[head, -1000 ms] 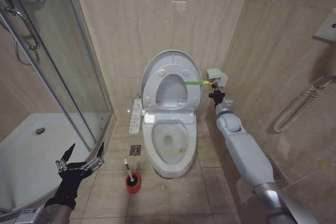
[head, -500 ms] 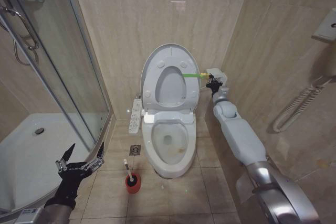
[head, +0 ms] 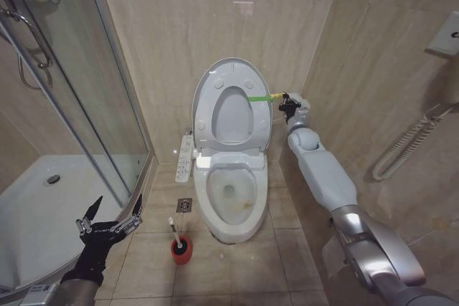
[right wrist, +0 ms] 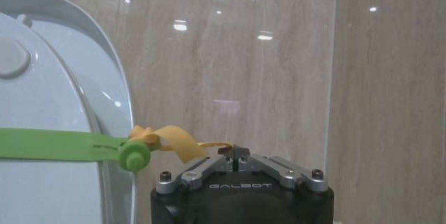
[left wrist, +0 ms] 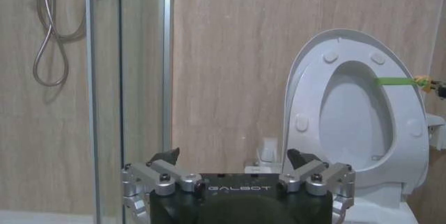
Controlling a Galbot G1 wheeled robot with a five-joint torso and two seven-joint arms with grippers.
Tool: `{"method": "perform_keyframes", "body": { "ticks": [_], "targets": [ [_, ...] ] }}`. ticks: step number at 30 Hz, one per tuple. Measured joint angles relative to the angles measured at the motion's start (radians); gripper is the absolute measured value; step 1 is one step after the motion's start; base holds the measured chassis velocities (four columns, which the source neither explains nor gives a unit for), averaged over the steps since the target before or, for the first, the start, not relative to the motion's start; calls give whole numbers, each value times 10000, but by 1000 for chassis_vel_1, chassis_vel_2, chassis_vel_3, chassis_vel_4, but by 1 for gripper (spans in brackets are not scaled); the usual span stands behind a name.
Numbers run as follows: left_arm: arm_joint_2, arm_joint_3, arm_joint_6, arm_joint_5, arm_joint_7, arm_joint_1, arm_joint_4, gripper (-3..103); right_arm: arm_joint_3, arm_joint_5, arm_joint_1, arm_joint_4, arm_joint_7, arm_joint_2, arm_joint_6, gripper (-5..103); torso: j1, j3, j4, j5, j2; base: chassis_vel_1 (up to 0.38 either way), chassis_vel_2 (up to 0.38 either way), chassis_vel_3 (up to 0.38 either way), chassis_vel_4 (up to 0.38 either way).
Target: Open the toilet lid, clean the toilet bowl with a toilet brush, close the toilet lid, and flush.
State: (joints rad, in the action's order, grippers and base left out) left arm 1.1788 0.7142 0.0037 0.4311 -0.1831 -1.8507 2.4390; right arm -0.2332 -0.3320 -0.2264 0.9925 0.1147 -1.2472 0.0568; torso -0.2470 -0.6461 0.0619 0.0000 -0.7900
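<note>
In the head view the right arm reaches far, its tool at the band of the upright toilet lid. The left tool hovers low, wide open, empty. In the right wrist view the fingers pinch the band's yellow end.

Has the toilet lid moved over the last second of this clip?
Yes. The toilet lid has swung further upright toward the back wall, its top edge higher on the tiles, pulled by the right gripper.
</note>
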Motion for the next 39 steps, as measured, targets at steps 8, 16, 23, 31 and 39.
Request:
{"method": "perform_keyframes", "body": {
  "ticks": [8, 16, 23, 31, 39],
  "targets": [
    [0, 0, 0, 0, 0, 0, 0, 100, 64, -14, -193, 374, 95, 155, -36, 0, 1, 0, 1, 1, 0, 0, 0, 0, 0],
    [0, 0, 0, 0, 0, 0, 0, 100, 94, -169, -772, 1200, 401, 357, -250, 0, 1, 1, 1, 0, 0, 0, 0, 0, 0],
    [0, 0, 0, 0, 0, 0, 0, 100, 128, -286, -1371, 1991, 514, 578, -433, 21, 2, 1, 3, 1, 0, 0, 0, 0, 0],
    [0, 0, 0, 0, 0, 0, 0, 100, 128, -383, -1835, 2638, 621, 676, -593, 48, 1, 1, 0, 0, 0, 0, 0, 0, 0],
    [0, 0, 0, 0, 0, 0, 0, 100, 120, -567, -2329, 3279, 743, 853, -779, 76, 1, 1, 0, 1, 0, 0, 0, 0, 0]
  ]
}}
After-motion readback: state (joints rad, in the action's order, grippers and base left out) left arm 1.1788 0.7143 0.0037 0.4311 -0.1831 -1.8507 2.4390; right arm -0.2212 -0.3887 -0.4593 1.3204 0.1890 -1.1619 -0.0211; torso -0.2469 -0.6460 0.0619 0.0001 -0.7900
